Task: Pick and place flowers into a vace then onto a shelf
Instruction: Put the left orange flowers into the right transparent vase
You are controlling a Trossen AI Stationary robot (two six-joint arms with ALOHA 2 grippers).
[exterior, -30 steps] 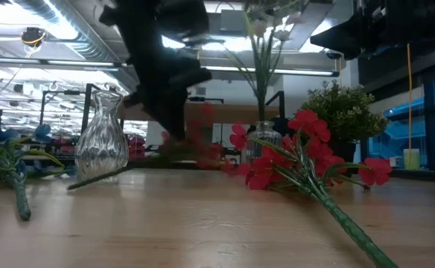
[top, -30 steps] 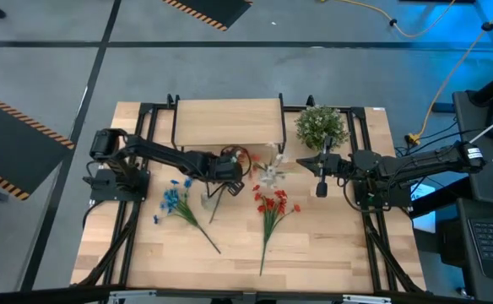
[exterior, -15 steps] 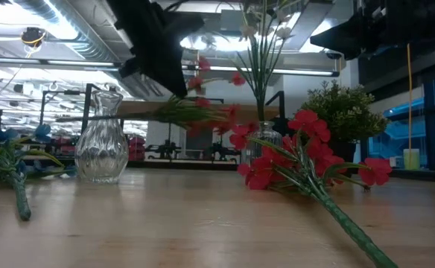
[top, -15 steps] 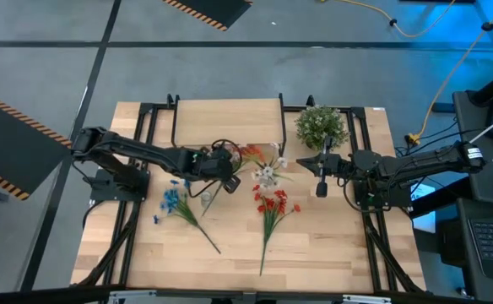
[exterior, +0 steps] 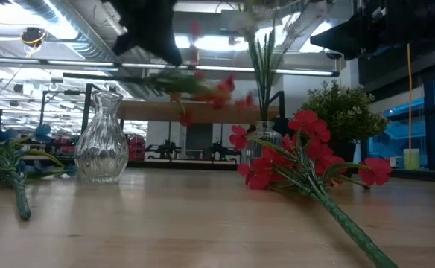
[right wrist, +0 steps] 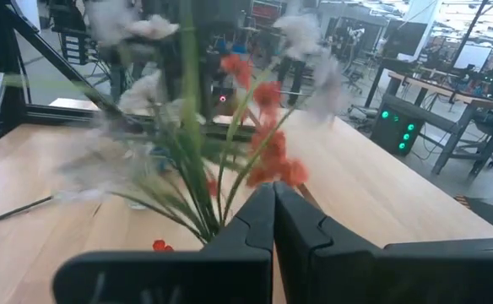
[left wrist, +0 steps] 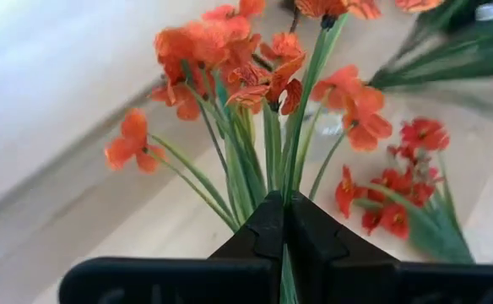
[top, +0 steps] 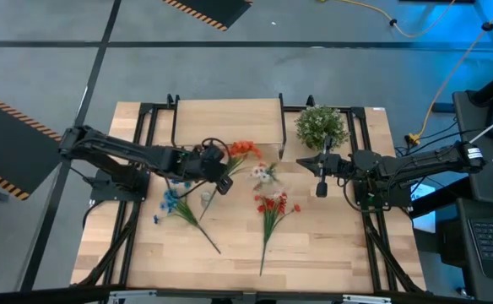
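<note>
Left wrist view alone shows the left gripper fingers clamped on the orange-red sprig.

orange-red sprig aloft before the shelf; blue and red sprigs flat on the tabletop

Vase stands between 2 lying sprigs, shelf behind.

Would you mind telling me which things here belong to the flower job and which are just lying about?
Job: orange-red sprig, held in the left gripper's jaws; blue sprig; red sprig; white sprig; glass vase; shelf.
Lying about: bushy green plant; yellow cable on the floor.
The right gripper waits near the plant.
</note>
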